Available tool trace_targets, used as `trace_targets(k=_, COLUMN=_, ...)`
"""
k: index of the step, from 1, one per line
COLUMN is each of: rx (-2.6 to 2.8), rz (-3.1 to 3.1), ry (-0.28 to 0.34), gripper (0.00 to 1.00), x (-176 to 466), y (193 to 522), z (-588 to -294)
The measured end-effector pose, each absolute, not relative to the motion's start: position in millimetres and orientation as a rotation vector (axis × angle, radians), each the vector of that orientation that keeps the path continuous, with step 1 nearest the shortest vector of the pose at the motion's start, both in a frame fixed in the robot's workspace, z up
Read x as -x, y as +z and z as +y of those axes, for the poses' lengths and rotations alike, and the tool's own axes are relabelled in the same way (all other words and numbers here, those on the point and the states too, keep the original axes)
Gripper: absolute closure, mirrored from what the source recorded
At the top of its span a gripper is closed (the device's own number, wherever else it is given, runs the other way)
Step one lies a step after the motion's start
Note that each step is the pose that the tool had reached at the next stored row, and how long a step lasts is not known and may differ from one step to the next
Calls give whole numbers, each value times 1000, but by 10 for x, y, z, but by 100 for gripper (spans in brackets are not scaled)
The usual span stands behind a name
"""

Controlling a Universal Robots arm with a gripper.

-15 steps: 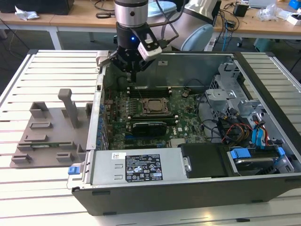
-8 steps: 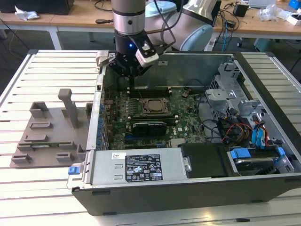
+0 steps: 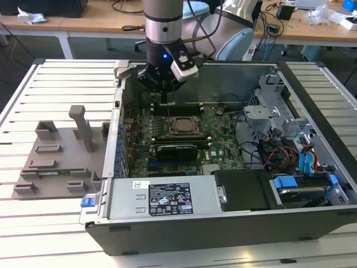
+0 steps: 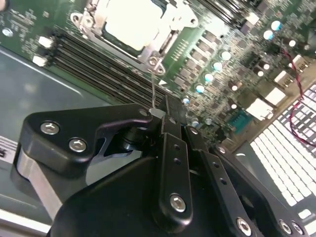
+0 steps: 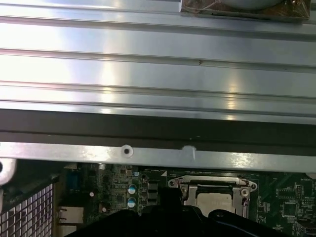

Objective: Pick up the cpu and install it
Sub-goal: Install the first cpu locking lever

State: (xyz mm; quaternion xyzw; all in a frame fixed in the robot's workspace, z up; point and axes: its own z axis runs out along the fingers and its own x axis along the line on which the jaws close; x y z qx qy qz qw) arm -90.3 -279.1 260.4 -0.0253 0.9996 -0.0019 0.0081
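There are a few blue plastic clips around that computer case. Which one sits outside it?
The blue clip at the case's front corner on the exterior view's left, beside the grey fixture plate; the others sit inside.

Green motherboard point(image 3: 220, 137), black pincer point(image 4: 165, 116)

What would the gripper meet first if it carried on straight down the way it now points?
Probably the motherboard beside the socket, among the memory slots. The gripper hangs just behind the socket in the exterior view, though depth is unclear, so it could meet the socket's edge instead.
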Motion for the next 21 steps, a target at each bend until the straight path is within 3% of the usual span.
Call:
trace_targets(k=11, rx=79, rz=3128, ry=-6, gripper=89, x=679, y=2570, z=-2791)
trace_targets(k=15, rx=79, rz=3126, ry=55, gripper=89, x=680, y=2545, z=-2881)
trace_targets(k=21, rx=79, rz=3127, ry=57, gripper=89, x=671, y=2434, z=-2892)
